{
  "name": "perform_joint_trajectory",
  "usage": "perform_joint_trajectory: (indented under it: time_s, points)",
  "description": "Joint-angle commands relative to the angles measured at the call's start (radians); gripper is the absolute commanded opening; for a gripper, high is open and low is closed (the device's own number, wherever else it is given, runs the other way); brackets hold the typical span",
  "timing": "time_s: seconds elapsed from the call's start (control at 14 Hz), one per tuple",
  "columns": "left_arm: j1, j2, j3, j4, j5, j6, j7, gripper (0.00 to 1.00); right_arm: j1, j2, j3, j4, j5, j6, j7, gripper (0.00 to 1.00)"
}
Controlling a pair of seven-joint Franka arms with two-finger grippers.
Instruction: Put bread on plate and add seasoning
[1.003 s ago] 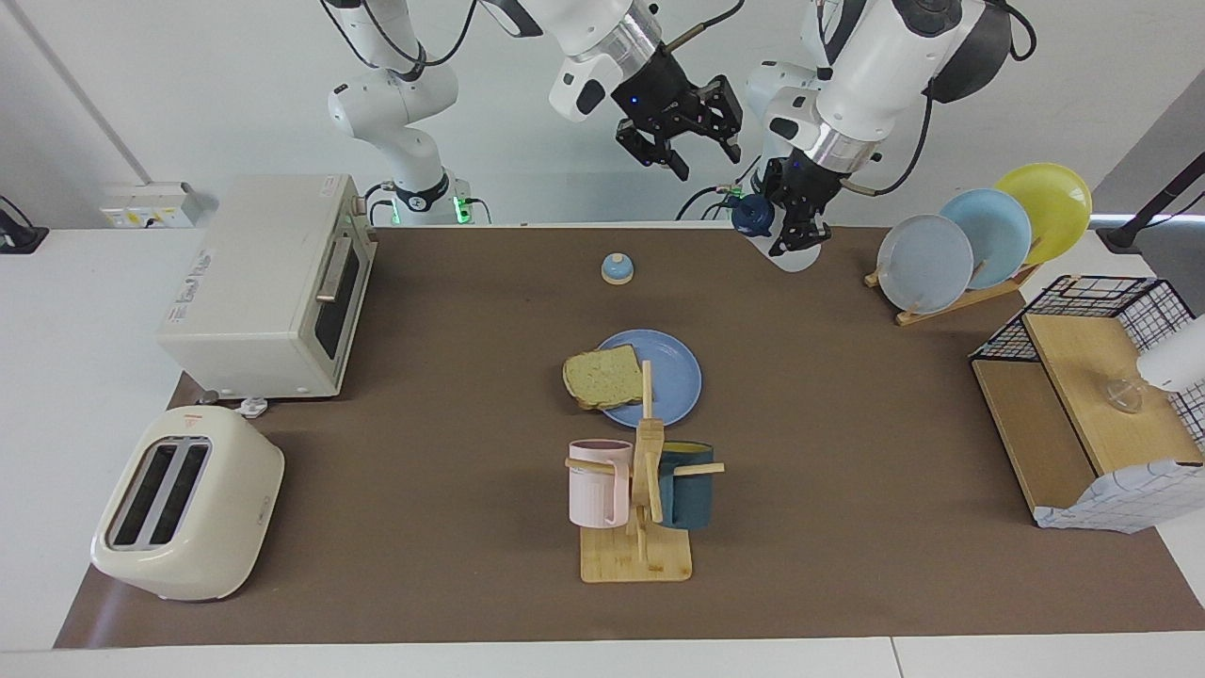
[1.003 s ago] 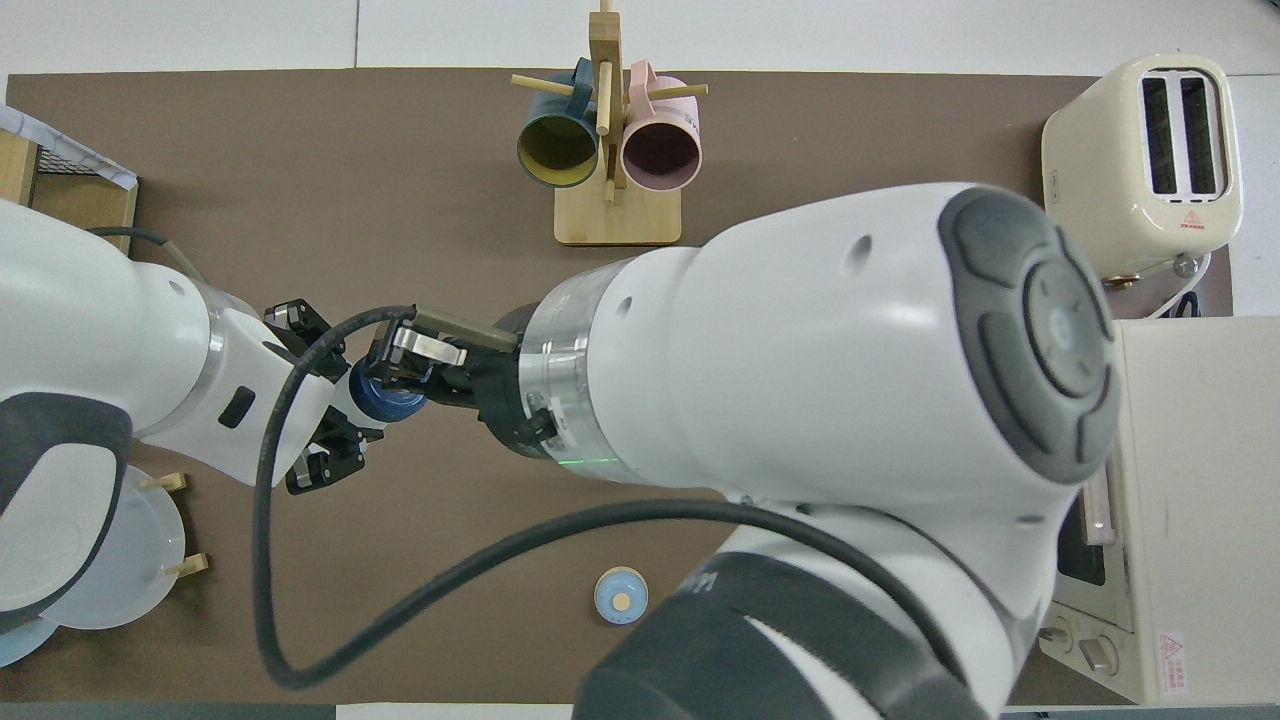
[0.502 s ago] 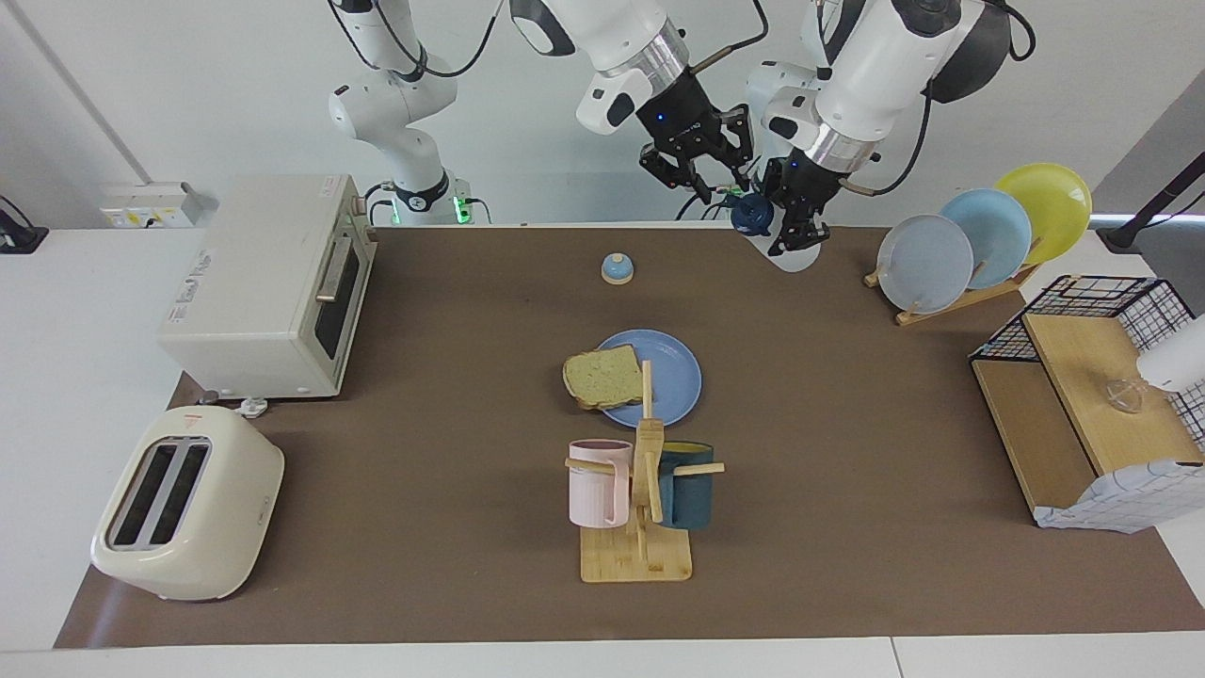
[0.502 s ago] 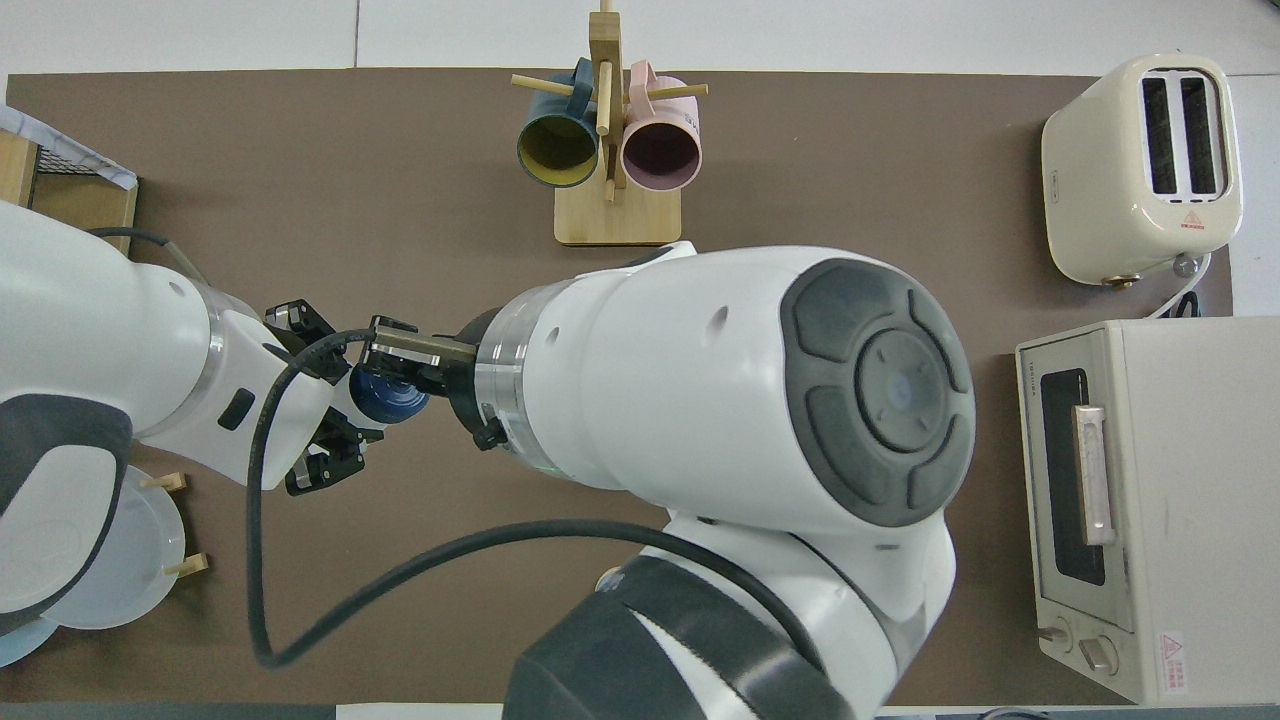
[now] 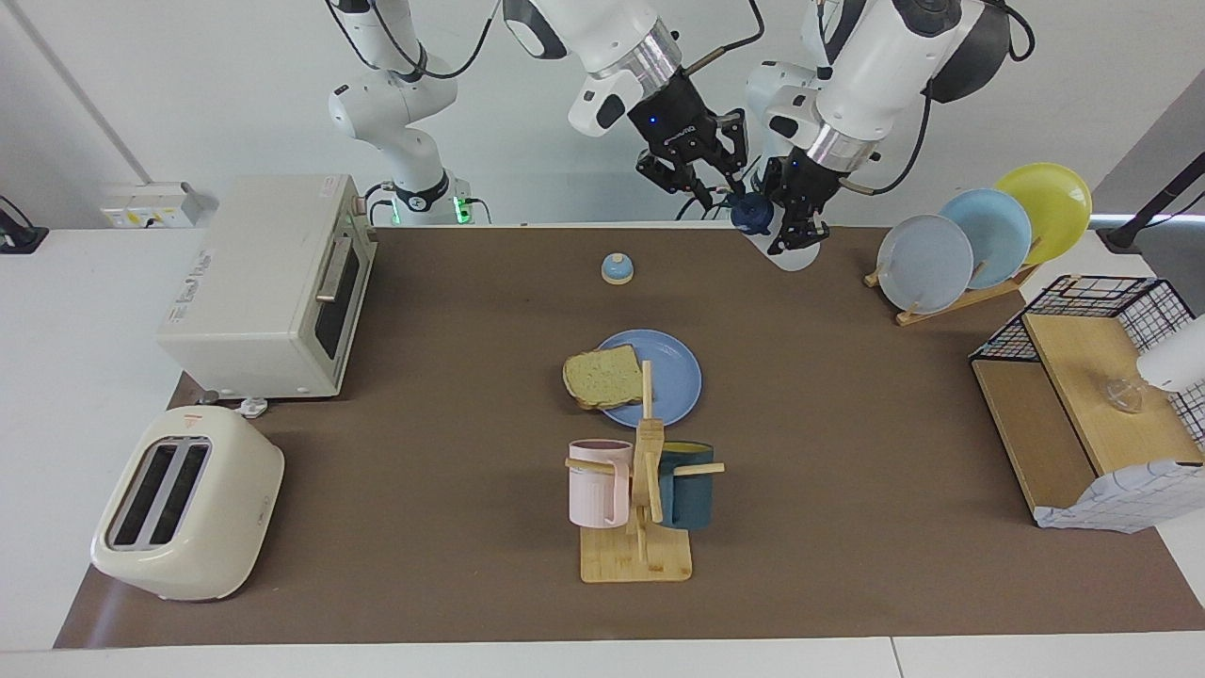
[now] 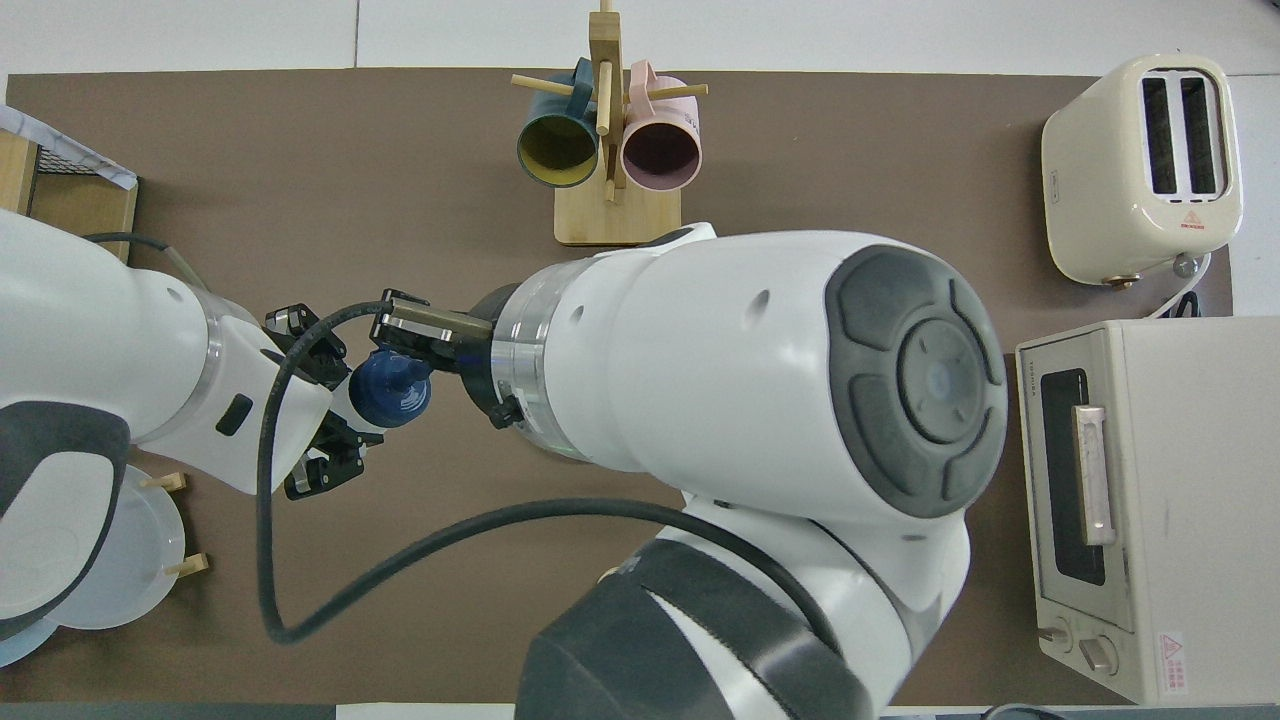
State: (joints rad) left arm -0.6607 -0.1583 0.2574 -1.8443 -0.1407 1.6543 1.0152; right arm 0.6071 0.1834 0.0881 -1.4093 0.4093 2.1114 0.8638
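Holding the seasoning bottle cap-first toward the right gripper, left gripper pinches its body; right fingers spread beside the cap.

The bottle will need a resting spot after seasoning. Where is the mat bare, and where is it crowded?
Bare: the mat between toaster oven and plate, and between plate and plate rack. Crowded: bread, plate and mug stand cluster mid-table; both grippers meet at the seasoning bottle.

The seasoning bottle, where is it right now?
The seasoning bottle is up in the air, held in the left gripper over the robots' edge of the table. The right gripper is right beside its blue cap.
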Motion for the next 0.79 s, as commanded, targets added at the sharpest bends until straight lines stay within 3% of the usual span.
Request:
perform_joint_trajectory:
  time_s: [0.0,0.72]
  points:
    - [-0.011,-0.036,0.006,-0.046,-0.007,0.029,0.013,0.00,0.000,0.016,0.008,-0.005,-0.018,0.048,-0.003,0.41]
    - [-0.011,-0.049,0.008,-0.069,-0.014,0.048,0.011,0.00,0.008,0.019,0.008,-0.004,-0.021,0.044,-0.005,0.30]
